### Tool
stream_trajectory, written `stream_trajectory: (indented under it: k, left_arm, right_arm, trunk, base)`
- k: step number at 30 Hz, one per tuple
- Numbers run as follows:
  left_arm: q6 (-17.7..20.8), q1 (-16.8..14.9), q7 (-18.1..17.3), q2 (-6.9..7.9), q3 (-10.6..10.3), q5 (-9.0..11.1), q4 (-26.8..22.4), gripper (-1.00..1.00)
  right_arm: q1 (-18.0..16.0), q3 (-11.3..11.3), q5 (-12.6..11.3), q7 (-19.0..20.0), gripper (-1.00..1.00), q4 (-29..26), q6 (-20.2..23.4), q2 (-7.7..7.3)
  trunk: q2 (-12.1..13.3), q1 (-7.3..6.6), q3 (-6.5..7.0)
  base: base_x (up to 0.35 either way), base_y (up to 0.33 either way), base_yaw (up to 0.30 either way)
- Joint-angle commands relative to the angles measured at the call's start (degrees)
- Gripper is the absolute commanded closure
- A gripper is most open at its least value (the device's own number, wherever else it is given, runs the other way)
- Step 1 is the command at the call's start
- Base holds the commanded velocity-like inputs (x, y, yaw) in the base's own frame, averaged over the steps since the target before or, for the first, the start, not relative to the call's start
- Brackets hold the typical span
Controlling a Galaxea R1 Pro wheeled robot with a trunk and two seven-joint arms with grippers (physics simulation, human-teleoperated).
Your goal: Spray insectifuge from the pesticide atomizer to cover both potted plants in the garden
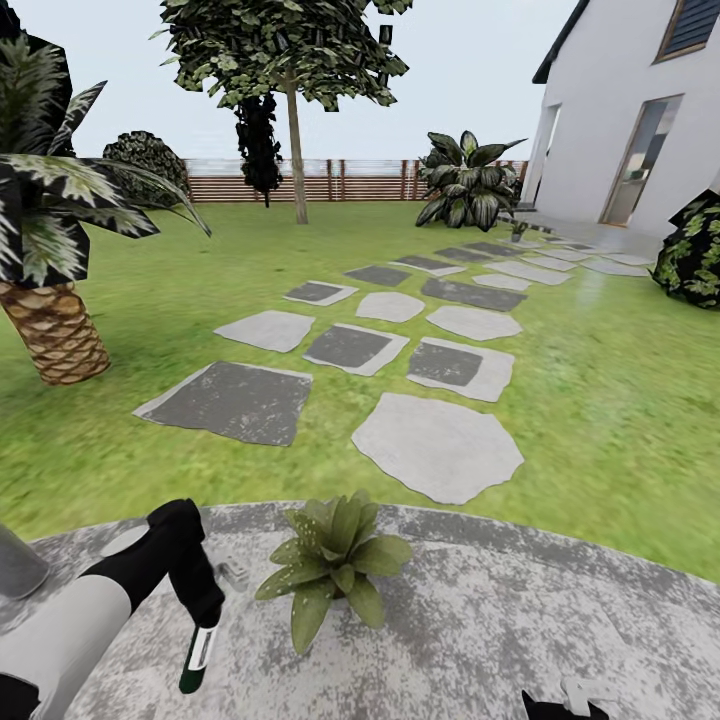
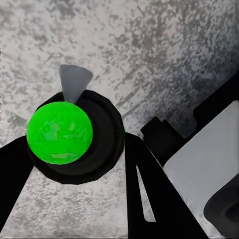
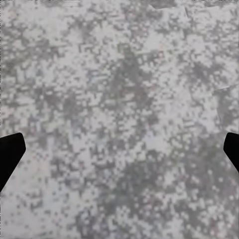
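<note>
Underfoot, a round paved patio (image 1: 520,620) of mottled grey stone is seen, its curved edge meeting a green lawn (image 1: 620,400) crossed by flat grey stepping stones (image 1: 437,445) that lead toward a white house (image 1: 630,110) and a brown slatted fence (image 1: 330,180). A potted plant stands beside the left gripper (image 1: 203,625) on the side toward the right gripper (image 3: 119,149), whose fingers are held wide apart over bare speckled stone. The left gripper is clamped on the pesticide atomizer (image 1: 197,655), a slim bottle with a dark green base, held nearly upright just above the paving. Just beside it, the potted plant (image 1: 335,565) of pointed, pale-speckled leaves is set. Beyond the left gripper, a scaly brown palm trunk (image 1: 55,330) stands on the lawn.
</note>
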Motion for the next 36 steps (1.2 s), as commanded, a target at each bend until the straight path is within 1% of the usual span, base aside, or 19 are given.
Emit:
stream_trajectory:
  k: [1,4,8,14,23,36]
  left_arm:
    - [0.6,0.0,-0.7,0.05,-0.2,-1.0,-0.1,1.0]
    - [0.7,0.0,-1.1,0.07,-0.1,-2.5,-0.1,1.0]
    - [0.8,0.1,-1.1,0.07,0.0,-2.7,-0.1,1.0]
    - [0.9,0.2,-1.1,0.08,0.3,-2.7,-0.2,1.0]
    - [0.9,0.2,-1.1,0.07,0.4,-2.7,-0.2,1.0]
    - [0.9,0.3,-1.1,-0.05,0.3,-2.8,-0.2,1.0]
  right_arm:
    - [0.0,0.4,-0.6,0.3,-1.0,0.0,-0.2,-0.03]
    - [0.0,0.4,-0.7,0.3,-1.0,-0.1,-0.3,0.07]
    - [-0.1,0.4,-0.7,0.2,-1.0,-0.1,-0.3,0.19]
    - [0.0,0.4,-0.7,0.2,-1.0,-0.1,-0.3,0.22]
    - [0.0,0.4,-0.7,0.2,-1.0,-0.1,-0.3,0.22]
    - [0.0,0.3,-0.7,0.2,-1.0,-0.1,-0.3,0.22]
  trunk:
    - [0.0,-0.01,-0.05]
    - [0.0,-0.01,-0.05]
    - [0.0,-0.01,-0.05]
    - [0.0,-0.01,-0.05]
    - [0.0,-0.01,-0.05]
    - [0.0,-0.01,-0.05]
  base:
    - [0.0,0.0,0.0]
    - [0.0,0.0,0.0]
    - [0.0,0.0,0.089]
    - [0.053,-0.041,0.258]
    - [0.17,-0.208,0.277]
    - [0.013,-0.27,0.278]
